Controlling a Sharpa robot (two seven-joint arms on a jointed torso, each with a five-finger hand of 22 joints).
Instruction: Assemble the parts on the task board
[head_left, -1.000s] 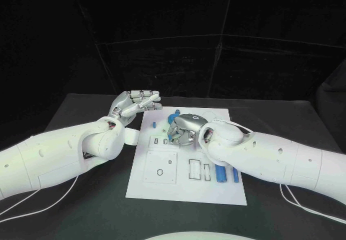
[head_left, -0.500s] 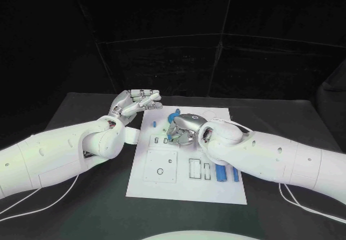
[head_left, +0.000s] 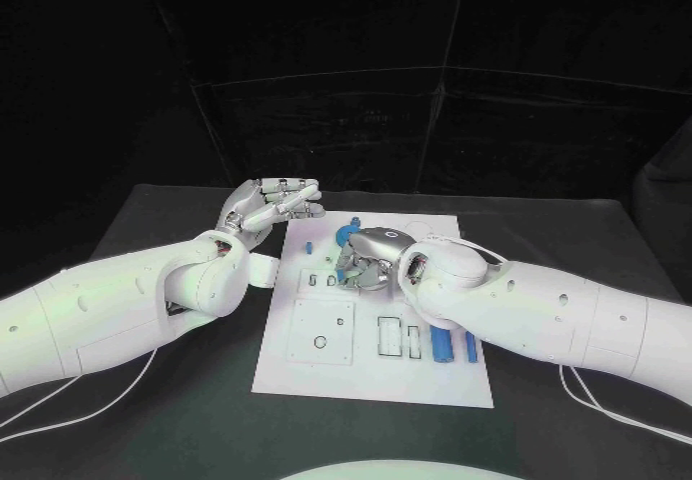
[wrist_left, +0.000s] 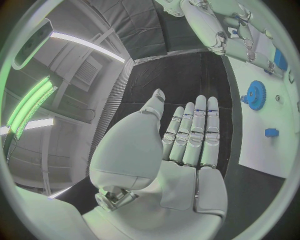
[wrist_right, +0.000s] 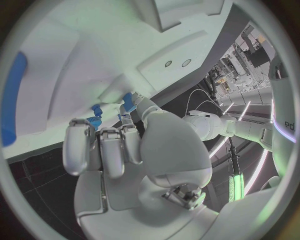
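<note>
Scarcely shifted: right hand pinching blue part; left hand empty, fingers together.

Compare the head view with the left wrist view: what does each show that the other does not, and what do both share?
Head view alone: two blue cylinders lying side by side at the task board's near right.

Left wrist view alone: the left robot hand's palm side, fingers straight and together, holding nothing.

Both: the white task board, a blue gear on it, and the right robot hand over it.
</note>
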